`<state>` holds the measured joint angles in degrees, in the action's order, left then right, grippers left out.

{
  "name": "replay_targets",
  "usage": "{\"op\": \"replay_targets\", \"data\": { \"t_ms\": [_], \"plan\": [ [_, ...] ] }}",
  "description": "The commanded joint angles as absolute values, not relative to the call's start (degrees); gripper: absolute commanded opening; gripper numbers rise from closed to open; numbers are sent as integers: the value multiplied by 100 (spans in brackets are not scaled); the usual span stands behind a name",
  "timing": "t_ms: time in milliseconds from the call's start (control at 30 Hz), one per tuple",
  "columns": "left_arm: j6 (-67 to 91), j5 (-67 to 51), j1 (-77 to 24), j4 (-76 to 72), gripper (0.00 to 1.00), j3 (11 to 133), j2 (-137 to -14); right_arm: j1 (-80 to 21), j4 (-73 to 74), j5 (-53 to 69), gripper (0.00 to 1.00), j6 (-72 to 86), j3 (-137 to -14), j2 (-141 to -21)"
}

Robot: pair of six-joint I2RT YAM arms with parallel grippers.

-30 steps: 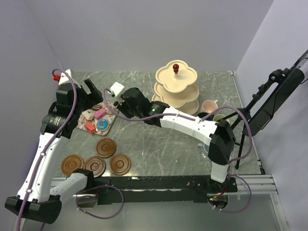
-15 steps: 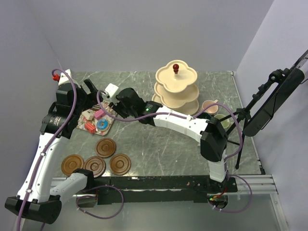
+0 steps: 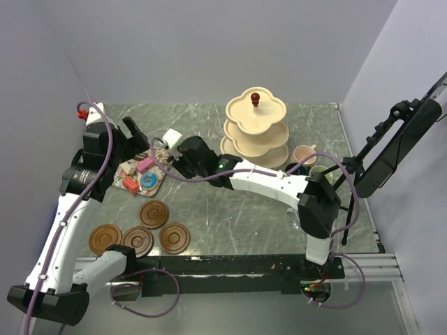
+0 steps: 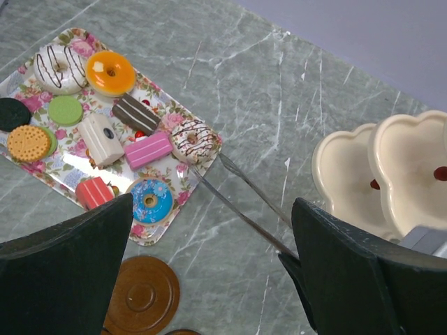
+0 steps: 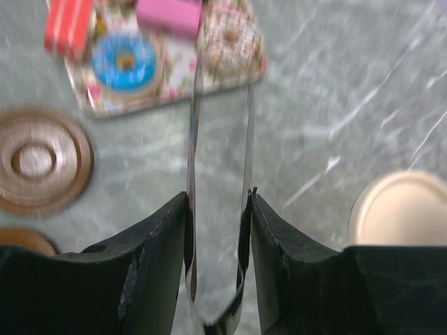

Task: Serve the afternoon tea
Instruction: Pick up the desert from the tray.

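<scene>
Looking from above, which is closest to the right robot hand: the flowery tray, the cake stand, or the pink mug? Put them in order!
From the right gripper, which holds the tongs:
1. Flowery tray, just left of it.
2. Cake stand, farther back on the right.
3. Pink mug, far right.

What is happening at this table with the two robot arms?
The right gripper is shut on the thin metal tongs, whose tips lie close to the chocolate-striped doughnut on the floral rectangular tray of small cakes. The left gripper hovers open above the tray, holding nothing. The cream three-tier stand shows no cakes yet, and the four brown round saucers are bare.
</scene>
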<state>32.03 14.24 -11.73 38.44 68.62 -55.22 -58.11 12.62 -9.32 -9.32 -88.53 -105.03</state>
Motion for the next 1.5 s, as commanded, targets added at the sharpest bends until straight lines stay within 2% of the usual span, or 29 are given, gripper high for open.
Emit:
{"op": "replay_targets", "data": {
  "t_ms": [0, 233, 533, 700, 767, 833, 1000, 1233, 1467],
  "plan": [
    [3146, 1406, -1187, 3718, 100, 6812, -5432, -5783, 1064, -800, 46, -563, -8071, -9915],
    [3217, 1336, -1187, 3744, 100, 6803, -5493, -5783, 1134, -519, 48, -378, -7199, -10133],
    [3217, 1362, -1187, 3771, 100, 6785, -5502, -5678, 1064, -88, 55, -334, -7382, -10968],
    [3199, 1380, -1187, 3779, 100, 6803, -5511, -5555, 1011, -26, 65, -360, -7585, -11337],
    [3182, 1397, -1187, 3797, 100, 6829, -5520, -5537, 958, -26, 79, -378, -7637, -11408],
    [3182, 1415, -1178, 3806, 100, 6829, -5537, -5520, 905, -53, 87, -404, -7690, -11478],
    [3190, 1371, -1160, 3806, 100, 6829, -5537, -5502, 826, -97, 94, -431, -7989, -11715],
    [3164, 1389, -1160, 3850, 100, 6820, -5511, -5467, 853, -61, 94, -387, -8577, -12251],
    [3182, 1362, -1160, 3850, 100, 6812, -5511, -5282, 879, -97, 69, -132, -8517, -12148]
  ]
}}
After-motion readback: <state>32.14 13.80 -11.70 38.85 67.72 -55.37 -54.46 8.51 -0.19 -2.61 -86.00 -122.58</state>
